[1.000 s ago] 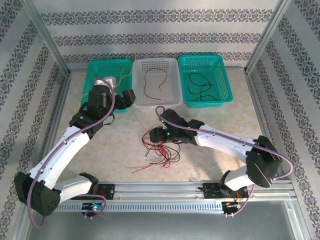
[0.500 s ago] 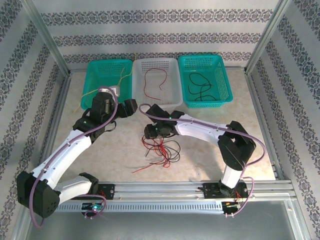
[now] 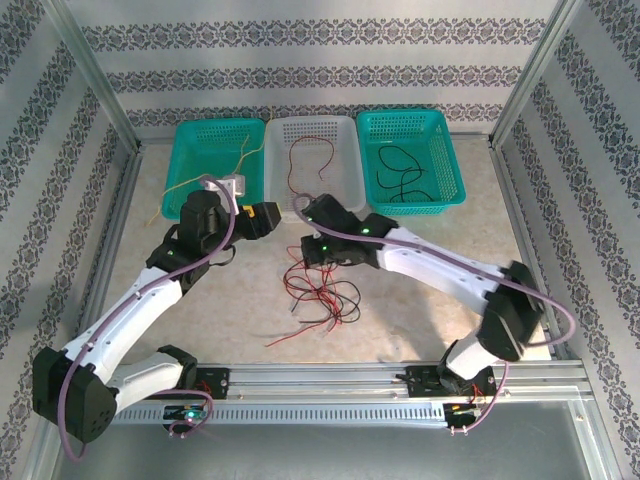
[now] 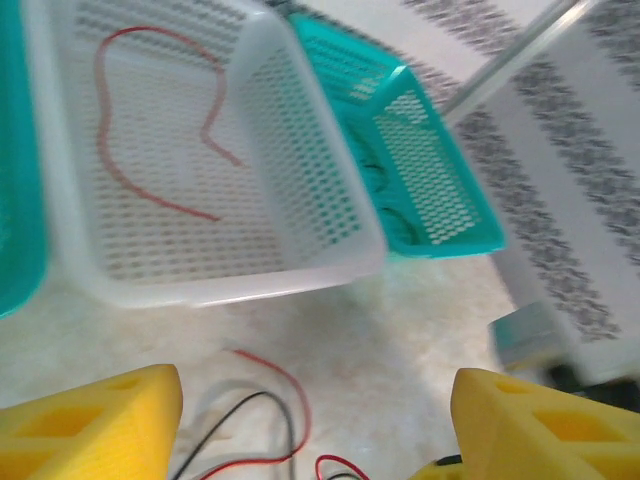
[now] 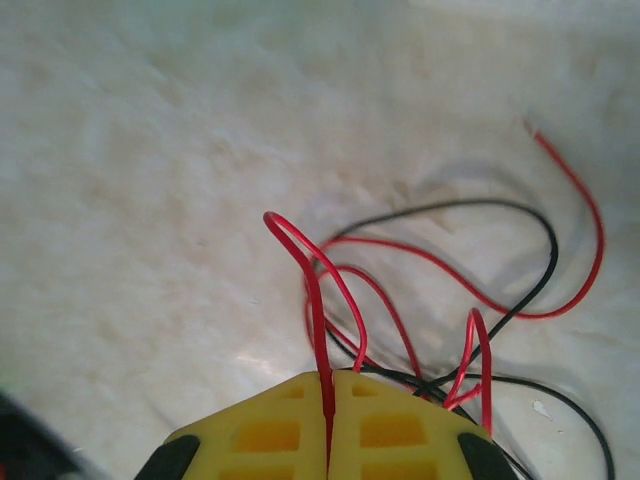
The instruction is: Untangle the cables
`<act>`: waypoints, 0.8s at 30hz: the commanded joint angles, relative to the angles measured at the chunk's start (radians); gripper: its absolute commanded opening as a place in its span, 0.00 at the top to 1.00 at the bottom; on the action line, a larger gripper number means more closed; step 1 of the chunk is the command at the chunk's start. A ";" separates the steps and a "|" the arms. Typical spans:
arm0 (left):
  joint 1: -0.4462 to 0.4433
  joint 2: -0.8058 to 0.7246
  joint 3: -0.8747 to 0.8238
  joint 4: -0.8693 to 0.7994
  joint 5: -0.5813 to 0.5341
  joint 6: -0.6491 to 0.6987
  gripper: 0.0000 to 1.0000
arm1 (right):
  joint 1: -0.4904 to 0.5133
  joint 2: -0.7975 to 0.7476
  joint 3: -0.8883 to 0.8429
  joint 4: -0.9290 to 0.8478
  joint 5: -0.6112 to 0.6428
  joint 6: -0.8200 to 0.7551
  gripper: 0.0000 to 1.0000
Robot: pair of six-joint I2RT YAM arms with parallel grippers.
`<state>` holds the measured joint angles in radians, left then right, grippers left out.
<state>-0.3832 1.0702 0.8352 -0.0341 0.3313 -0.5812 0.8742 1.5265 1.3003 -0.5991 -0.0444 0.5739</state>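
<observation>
A tangle of red and black cables (image 3: 322, 295) lies on the table in front of the baskets. My right gripper (image 3: 312, 250) hovers over its far edge. In the right wrist view this gripper (image 5: 328, 380) is shut on a loop of red cable (image 5: 318, 300), which rises from the tangle between the yellow fingers. My left gripper (image 3: 262, 218) sits just left of it, near the white basket's front. It stands open (image 4: 315, 425), yellow fingers (image 4: 90, 420) wide apart, with red and black cable ends (image 4: 275, 410) on the table below.
Three baskets line the back. The left teal one (image 3: 200, 135) has a tan cable (image 3: 243, 158) trailing over its side. The white one (image 3: 345, 130) holds a red cable (image 3: 300, 165), and the right teal one (image 3: 440, 135) a black cable (image 3: 400, 175). Metal frame posts flank the table.
My right gripper has closed on the red cable and lifted slightly toward the baskets, its elbow swinging. My left gripper has drifted right and narrowed a little.
</observation>
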 commanded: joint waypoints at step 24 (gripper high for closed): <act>-0.189 0.055 0.059 0.275 0.207 0.120 0.34 | -0.205 -0.508 -0.186 0.300 -0.228 0.128 1.00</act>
<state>-0.5533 1.1275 0.8562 0.2249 0.5648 -0.5037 0.6712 1.0489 1.1282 -0.3454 -0.2531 0.6853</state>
